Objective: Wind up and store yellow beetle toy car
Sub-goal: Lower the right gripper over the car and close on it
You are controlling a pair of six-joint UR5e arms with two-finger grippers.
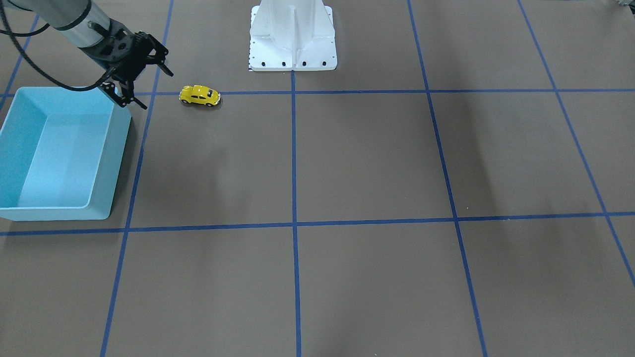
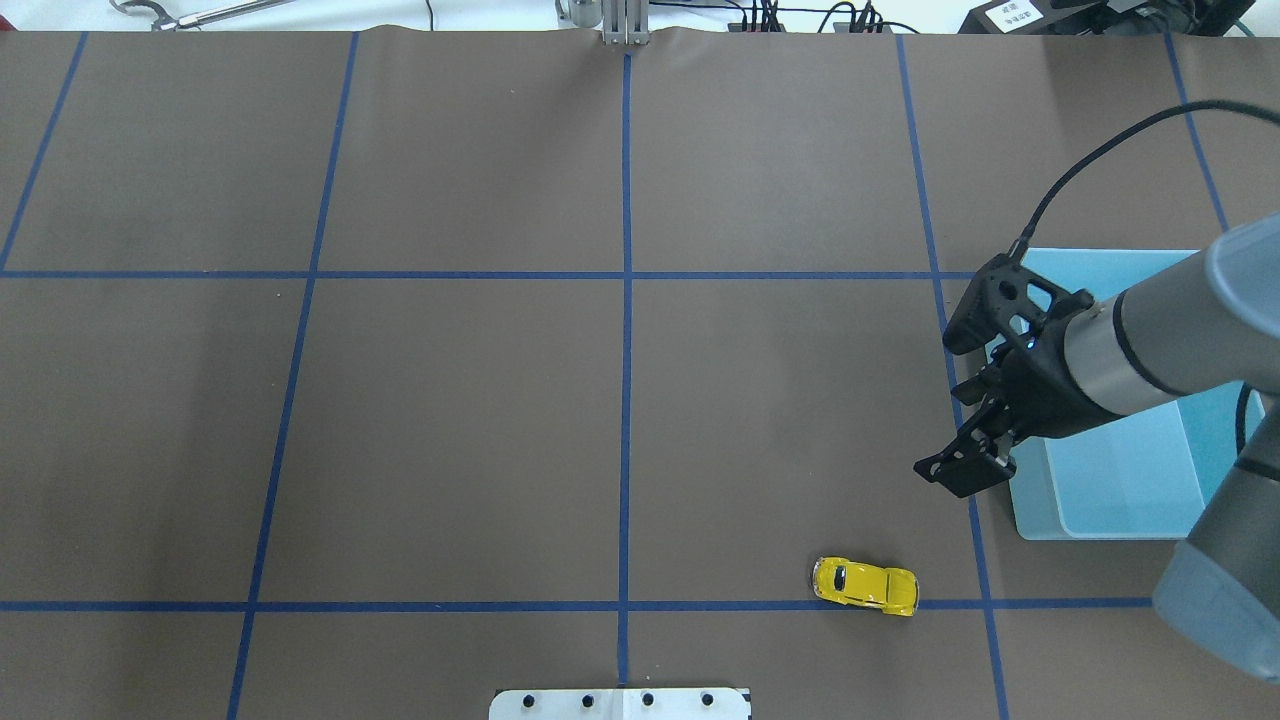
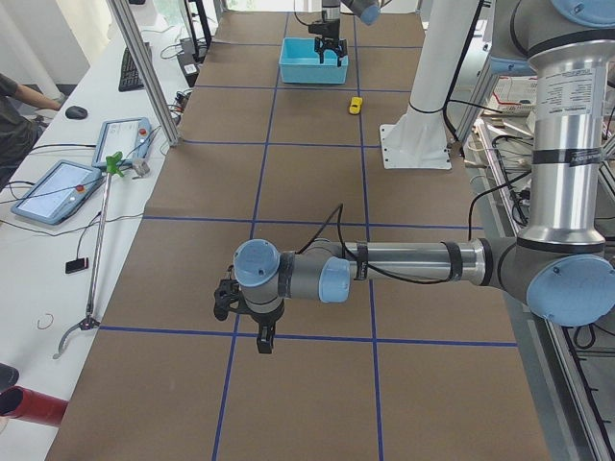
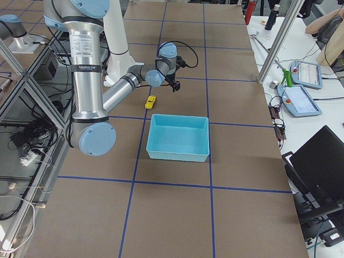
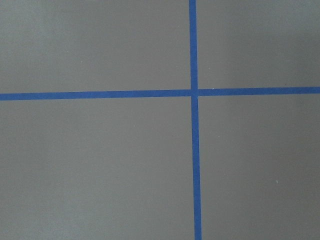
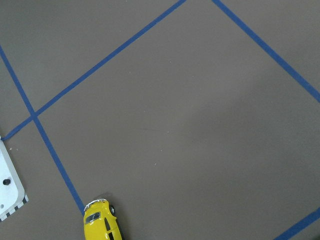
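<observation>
- Brown mat over the tabletop (image 1: 372, 158), ruled into large squares by blue tape (image 1: 293, 163); white robot pedestal (image 1: 292, 34) bolted down on the centre line at the robot's edge.
- On the robot's right half, the yellow beetle toy car (image 1: 200, 95): upright on its wheels on the mat, lying along a tape line, between pedestal and bin and touching neither.
- Further to the robot's right, a light blue rectangular bin (image 1: 116, 163): open-topped, flat on the mat, near the car but apart from it.
- Close to the bin's corner nearest the car, the right gripper (image 1: 156, 89): held off the mat, fingers spread wide with nothing between them, no contact with the car.
- From the right wrist camera: the car's front part at the bottom edge, just beside a tape line; a corner of the pedestal plate at the left edge.
- Far down the table on the robot's left half, the left gripper (image 3: 242, 325): low over the mat near a tape crossing, well apart from car and bin; seen only from the table's end, so impossible to tell whether its fingers are open or closed.
- From the left wrist camera: only mat and one tape crossing.
- Beside the table, a white desk (image 3: 58, 259) with two touch-screen pendants (image 3: 58, 187), a long grabber tool (image 3: 96, 240) and a person's arm (image 3: 19, 91) at the edge.
</observation>
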